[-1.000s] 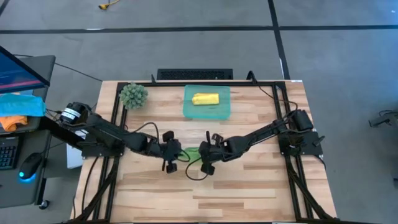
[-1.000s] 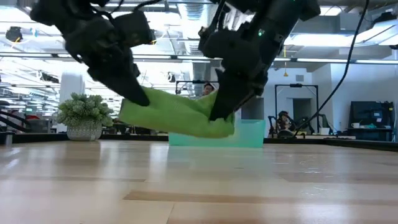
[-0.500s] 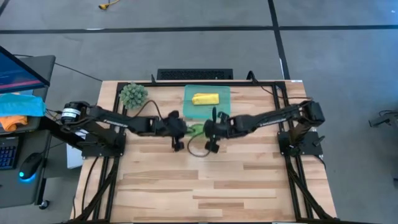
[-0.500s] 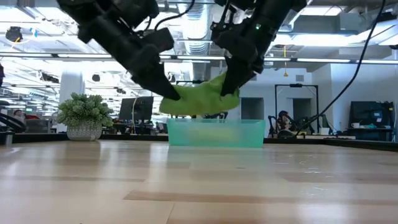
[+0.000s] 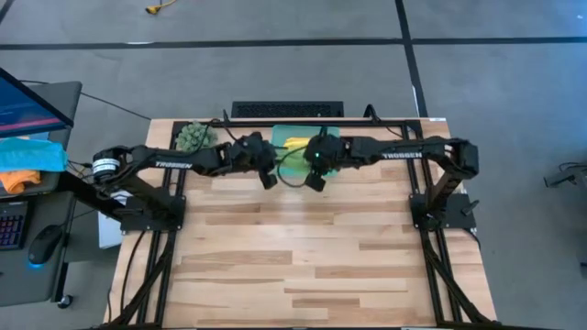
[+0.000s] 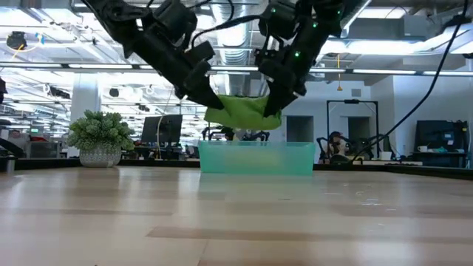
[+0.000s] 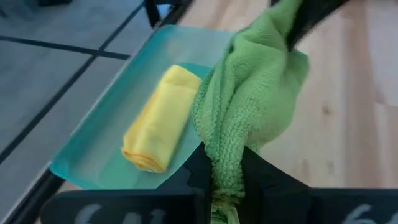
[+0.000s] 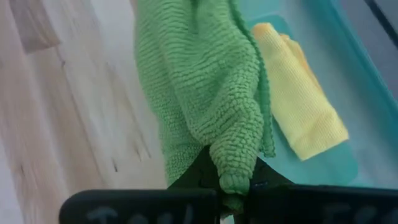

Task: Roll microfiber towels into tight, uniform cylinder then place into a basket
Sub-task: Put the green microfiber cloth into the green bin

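Note:
A rolled light green microfiber towel (image 6: 240, 111) hangs in the air between my two grippers, over the near wall of the teal basket (image 6: 255, 157). My left gripper (image 6: 211, 103) is shut on its left end and my right gripper (image 6: 273, 111) on its right end. From above, the green towel (image 5: 292, 158) shows between the left gripper (image 5: 269, 171) and the right gripper (image 5: 315, 172). A rolled yellow towel (image 7: 158, 127) lies on the floor of the basket (image 7: 106, 143), also seen as the yellow roll (image 8: 298, 106). My left gripper pinches the green towel's left end (image 7: 224, 177) between its two fingers, bunched in several layers. The fingers slant down from the table's left. The roll is lifted clear and sags slightly toward its middle. My right gripper pinches the towel's right end (image 8: 233, 171) between its two fingers, bunched. The fingers slant steeply down from the table's right. The roll hangs clear above the basket's near wall.
A fuzzy green plant ball (image 5: 193, 136) in a pot (image 6: 100, 155) stands left of the basket at the far edge. Blue and orange cloths (image 5: 27, 158) lie on a side desk off the table's left. Bare wood (image 5: 303, 247) spreads over the near half.
Both grippers, staying shut, have carried the green towel from the table's middle toward the far edge and upward. The roll, which hung low just above the wood, now hangs higher, over the basket's near wall. Both grippers now stand a little closer together.

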{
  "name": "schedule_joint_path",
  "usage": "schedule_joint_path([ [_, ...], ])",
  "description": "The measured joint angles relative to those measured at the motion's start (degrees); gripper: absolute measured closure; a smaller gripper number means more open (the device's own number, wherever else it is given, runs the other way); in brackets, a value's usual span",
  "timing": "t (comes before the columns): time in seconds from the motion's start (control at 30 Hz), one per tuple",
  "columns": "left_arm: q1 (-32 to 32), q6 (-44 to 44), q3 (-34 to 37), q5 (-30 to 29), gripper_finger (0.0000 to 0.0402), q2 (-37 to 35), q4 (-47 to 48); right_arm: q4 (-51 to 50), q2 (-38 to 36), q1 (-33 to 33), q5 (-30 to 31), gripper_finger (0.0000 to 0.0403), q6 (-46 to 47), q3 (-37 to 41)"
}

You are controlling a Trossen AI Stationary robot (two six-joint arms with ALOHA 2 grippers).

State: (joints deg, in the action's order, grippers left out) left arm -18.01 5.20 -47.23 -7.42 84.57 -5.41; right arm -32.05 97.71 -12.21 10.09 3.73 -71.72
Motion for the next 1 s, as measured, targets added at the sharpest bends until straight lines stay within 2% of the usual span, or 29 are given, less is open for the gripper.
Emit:
schedule_joint_path([
  [0.2,-4.14,0.38,-0.07,3.46,0.0378,6.1,-7.68,1.3,0.09,-4.54,-3.99,0.0382,-3.8,0.03],
  [0.33,-6.74,1.26,-2.32,4.79,0.0377,10.65,-8.01,1.66,0.11,-6.54,-4.29,0.0381,-5.57,0.04],
  [0.5,-9.02,1.89,-7.61,9.76,0.0378,15.43,-3.66,4.47,1.36,-9.63,-5.34,0.0382,-7.33,0.95],
  [0.67,-9.91,3.55,-13.18,9.88,0.0376,17.84,3.31,5.07,4.45,-11.62,-6.26,0.0382,-9.28,1.84],
  [0.83,-10.24,1.75,-14.35,11.53,0.0377,17.86,8.21,5.33,6.59,-12.87,-10.22,0.0378,-9.36,1.73],
  [1.0,-10.13,1.63,-14.41,12.63,0.0376,19.75,10.54,4.6,6.71,-12.68,-10.71,0.0382,-9.84,1.75],
])
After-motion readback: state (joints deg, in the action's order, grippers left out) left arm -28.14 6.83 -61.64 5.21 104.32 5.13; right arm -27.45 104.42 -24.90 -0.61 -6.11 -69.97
